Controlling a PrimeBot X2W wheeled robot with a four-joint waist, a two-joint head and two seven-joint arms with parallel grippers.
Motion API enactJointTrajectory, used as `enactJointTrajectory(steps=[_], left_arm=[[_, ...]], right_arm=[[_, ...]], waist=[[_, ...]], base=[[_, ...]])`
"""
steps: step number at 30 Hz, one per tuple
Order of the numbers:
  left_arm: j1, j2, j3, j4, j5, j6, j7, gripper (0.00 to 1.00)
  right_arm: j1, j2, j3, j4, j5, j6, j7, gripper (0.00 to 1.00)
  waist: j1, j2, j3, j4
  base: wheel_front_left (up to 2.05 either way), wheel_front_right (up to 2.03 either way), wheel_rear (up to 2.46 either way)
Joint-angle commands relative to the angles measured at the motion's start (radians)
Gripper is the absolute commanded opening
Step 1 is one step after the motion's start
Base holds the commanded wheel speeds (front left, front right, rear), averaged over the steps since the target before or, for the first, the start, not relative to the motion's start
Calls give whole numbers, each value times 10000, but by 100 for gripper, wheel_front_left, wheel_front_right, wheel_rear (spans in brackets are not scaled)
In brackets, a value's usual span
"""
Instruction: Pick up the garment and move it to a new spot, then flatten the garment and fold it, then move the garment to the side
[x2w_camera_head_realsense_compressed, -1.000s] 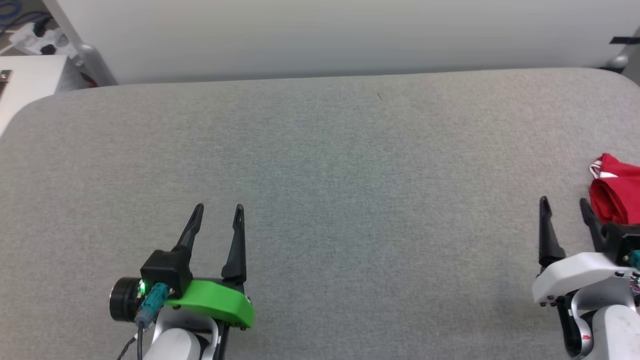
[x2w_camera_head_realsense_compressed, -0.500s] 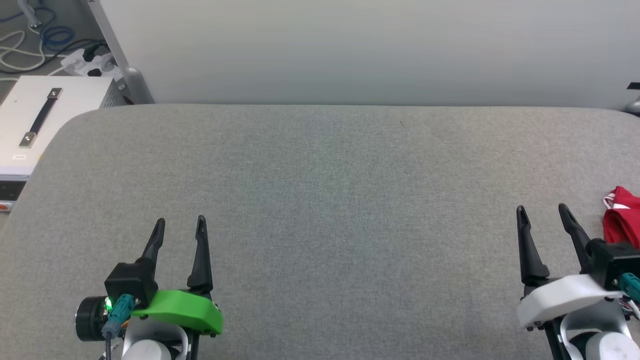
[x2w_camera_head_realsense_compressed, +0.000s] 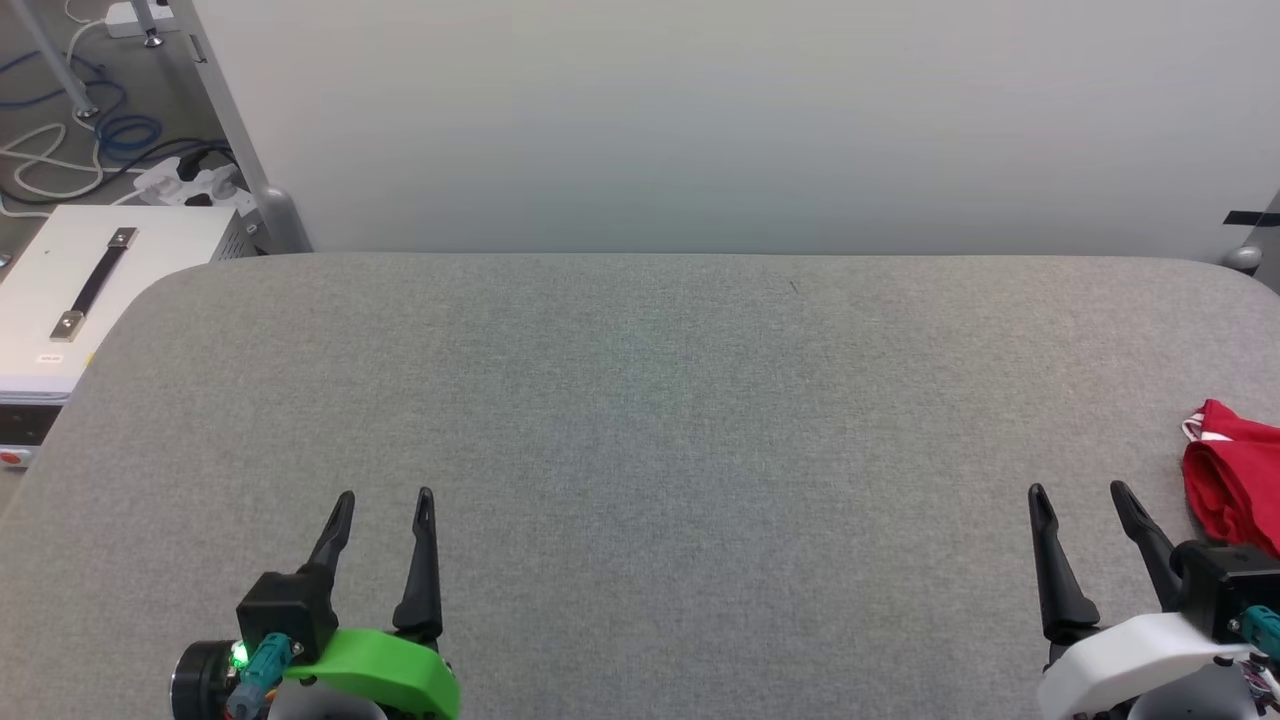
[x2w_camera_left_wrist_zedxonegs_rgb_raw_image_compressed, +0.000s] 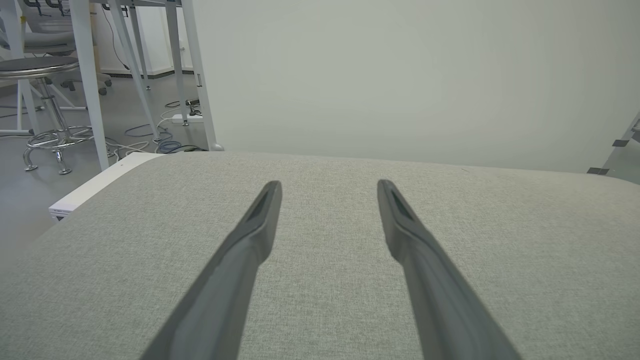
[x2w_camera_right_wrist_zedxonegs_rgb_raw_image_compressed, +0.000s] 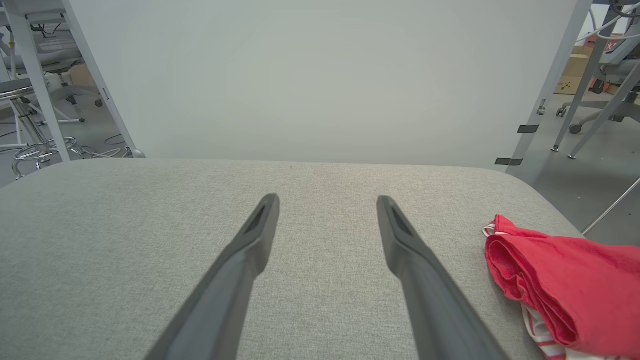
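Observation:
The garment (x2w_camera_head_realsense_compressed: 1235, 485) lies bunched up in red folds at the far right edge of the grey table (x2w_camera_head_realsense_compressed: 640, 400), partly cut off by the head view's border. The right wrist view shows the garment (x2w_camera_right_wrist_zedxonegs_rgb_raw_image_compressed: 560, 285) as a red heap with a bit of white striped trim. My right gripper (x2w_camera_head_realsense_compressed: 1078, 494) hovers open just left of it, with nothing between its fingers (x2w_camera_right_wrist_zedxonegs_rgb_raw_image_compressed: 400, 235). At the lower left, my left gripper (x2w_camera_head_realsense_compressed: 384, 499) stands open and empty over bare cloth, far from the garment. The left wrist view shows its spread fingers (x2w_camera_left_wrist_zedxonegs_rgb_raw_image_compressed: 262, 210) above the table.
A white partition wall (x2w_camera_head_realsense_compressed: 700, 120) rises behind the table's far edge. A white case with a black handle (x2w_camera_head_realsense_compressed: 95, 275) sits beside the table's left corner, with cables on the floor (x2w_camera_head_realsense_compressed: 70, 150). Stools and desk legs (x2w_camera_left_wrist_zedxonegs_rgb_raw_image_compressed: 55, 100) stand further left.
The camera has tilted up, so the table's far edge sits lower in view and more floor shows at left. Both grippers stay open and apart from the garment.

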Motion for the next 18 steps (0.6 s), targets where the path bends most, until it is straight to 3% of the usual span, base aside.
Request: enactJointTrajectory(steps=[1,18], left_arm=[[157,26,-9,15,51,11,-29,100],[76,117,-25,63,-67,75,27,100]], right_arm=[[125,15,10,-47,73,-15,46,100],[-19,16,192,-3,179,-15,-39,100]], waist=[[1,0,-37,-11],[1,0,94,14]], base=[[0,0,0],[0,0,0]])
